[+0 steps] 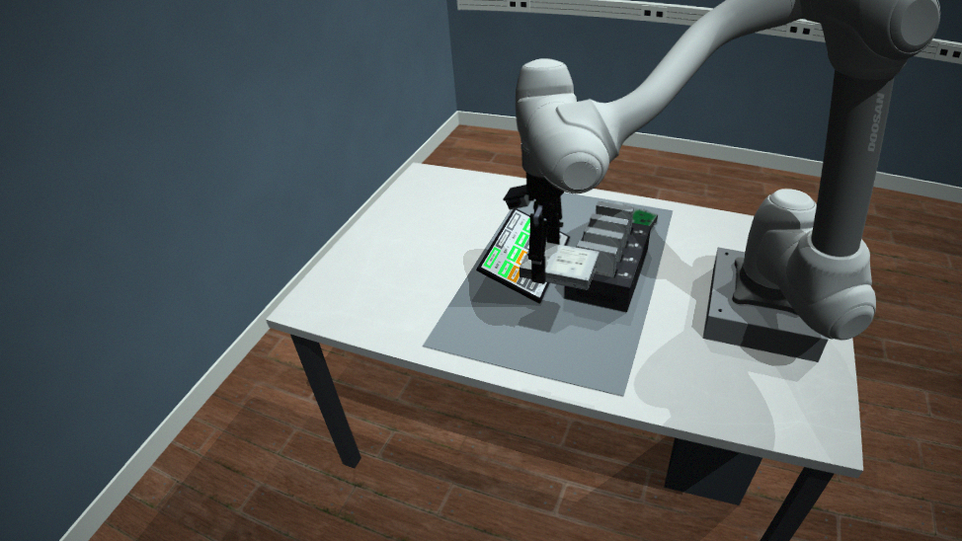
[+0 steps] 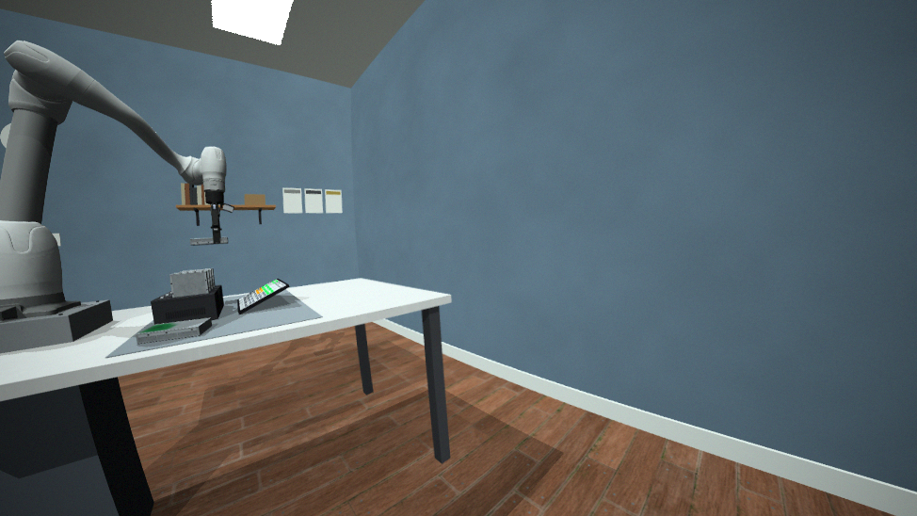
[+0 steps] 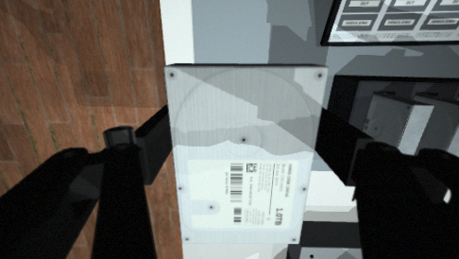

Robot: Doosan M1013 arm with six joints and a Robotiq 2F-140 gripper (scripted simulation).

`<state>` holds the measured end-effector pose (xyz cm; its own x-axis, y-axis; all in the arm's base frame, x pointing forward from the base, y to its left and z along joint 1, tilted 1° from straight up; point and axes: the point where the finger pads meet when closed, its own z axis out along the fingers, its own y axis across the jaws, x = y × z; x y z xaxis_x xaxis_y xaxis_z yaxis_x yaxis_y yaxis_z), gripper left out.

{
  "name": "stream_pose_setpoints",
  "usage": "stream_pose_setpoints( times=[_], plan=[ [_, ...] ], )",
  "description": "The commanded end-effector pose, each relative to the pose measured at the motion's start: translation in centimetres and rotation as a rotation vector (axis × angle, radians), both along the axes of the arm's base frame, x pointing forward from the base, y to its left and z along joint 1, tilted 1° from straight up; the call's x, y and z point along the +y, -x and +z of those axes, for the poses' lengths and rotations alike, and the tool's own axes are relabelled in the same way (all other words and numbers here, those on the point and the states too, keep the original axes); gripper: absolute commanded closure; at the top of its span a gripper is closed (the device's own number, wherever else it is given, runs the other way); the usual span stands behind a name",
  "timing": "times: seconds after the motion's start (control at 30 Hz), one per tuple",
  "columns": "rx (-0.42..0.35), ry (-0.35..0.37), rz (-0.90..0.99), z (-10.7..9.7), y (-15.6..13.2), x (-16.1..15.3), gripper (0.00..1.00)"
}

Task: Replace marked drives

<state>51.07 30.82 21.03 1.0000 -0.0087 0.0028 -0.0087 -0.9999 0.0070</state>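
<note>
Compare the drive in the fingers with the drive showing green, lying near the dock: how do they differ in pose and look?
The gripped drive hangs in the air between the fingers, while the green-marked drive lies on the mat beside the dock. The gripped drive shows a silver face with a white label upward; the green-marked drive shows a green patch there. Both lie roughly level.

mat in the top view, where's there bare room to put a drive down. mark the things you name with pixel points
Room shows on the mat point(image 1: 531, 352) point(image 2: 281, 313) point(image 3: 227, 28) between its near edge and the screen point(image 1: 499, 259) point(image 2: 262, 299) point(image 3: 397, 24) and dock point(image 1: 597, 295) point(image 2: 190, 309) point(image 3: 344, 94). It's crowded between screen and dock, and past the dock, where the green-topped drive point(image 1: 643, 217) point(image 2: 174, 330) lies.
</note>
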Motion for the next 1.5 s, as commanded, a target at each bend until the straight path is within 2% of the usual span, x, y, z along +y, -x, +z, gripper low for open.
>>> stream_pose_setpoints(
  times=[0.0,0.57,1.07,1.47],
  plan=[
    [-0.003,0.002,-0.026,0.08,-0.03,0.03,0.9],
    [-0.003,0.001,-0.099,0.08,-0.03,0.03,0.9],
    [-0.006,0.0,-0.445,0.08,-0.03,0.03,0.9],
    [-0.007,0.0,-0.539,0.08,-0.03,0.03,0.9]
  ],
)
